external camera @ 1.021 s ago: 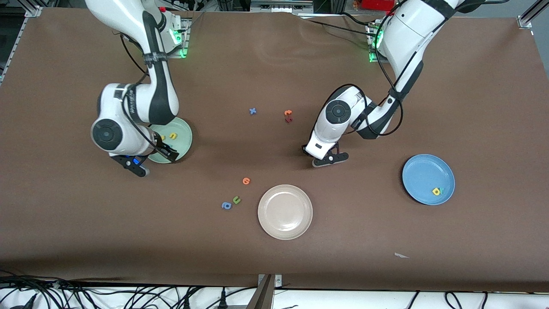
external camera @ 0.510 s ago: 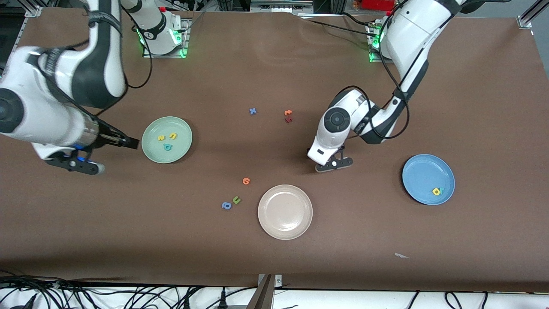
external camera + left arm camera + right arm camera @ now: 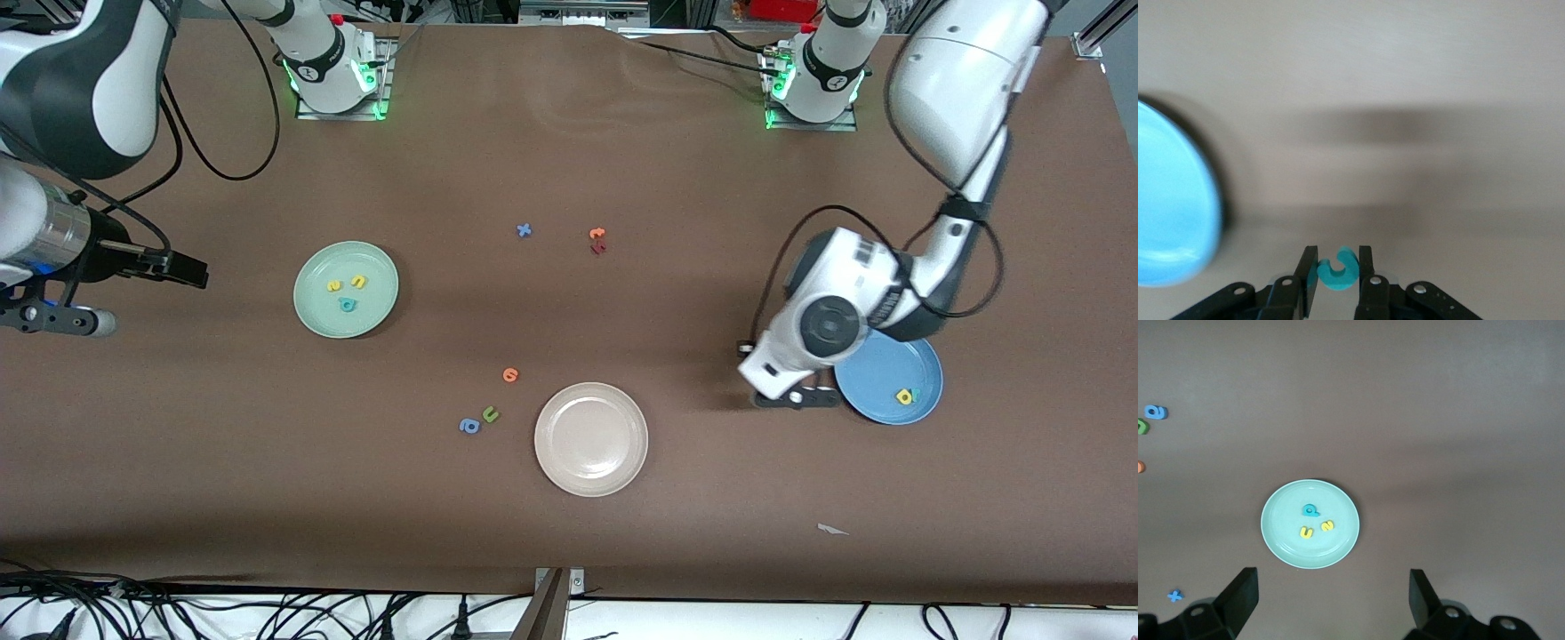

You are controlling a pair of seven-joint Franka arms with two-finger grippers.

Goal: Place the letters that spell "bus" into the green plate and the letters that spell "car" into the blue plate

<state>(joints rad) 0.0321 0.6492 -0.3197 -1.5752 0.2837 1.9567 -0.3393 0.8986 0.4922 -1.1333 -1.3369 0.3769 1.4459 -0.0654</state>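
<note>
My left gripper (image 3: 794,397) is shut on a teal c (image 3: 1338,270) and hangs just beside the rim of the blue plate (image 3: 880,356), on the side toward the table's middle. That blue plate (image 3: 1171,200) holds a yellow a (image 3: 904,396) and a small teal letter touching it. The green plate (image 3: 346,320) holds a yellow s (image 3: 333,286), a yellow u (image 3: 358,281) and a teal b (image 3: 347,305). My right gripper (image 3: 147,298) is open and empty, high over bare table toward the right arm's end. The right wrist view looks down on the green plate (image 3: 1281,547).
A beige-white plate (image 3: 591,438) lies nearer the front camera at the table's middle. Beside it lie an orange letter (image 3: 510,374), an olive-green u (image 3: 490,414) and a blue a (image 3: 469,426). A blue x (image 3: 524,230) and orange and dark red letters (image 3: 597,241) lie farther back.
My left arm has swung from the table's middle to the blue plate's rim, carrying the teal c. My right arm has lifted off the green plate and drawn back toward its end of the table.
</note>
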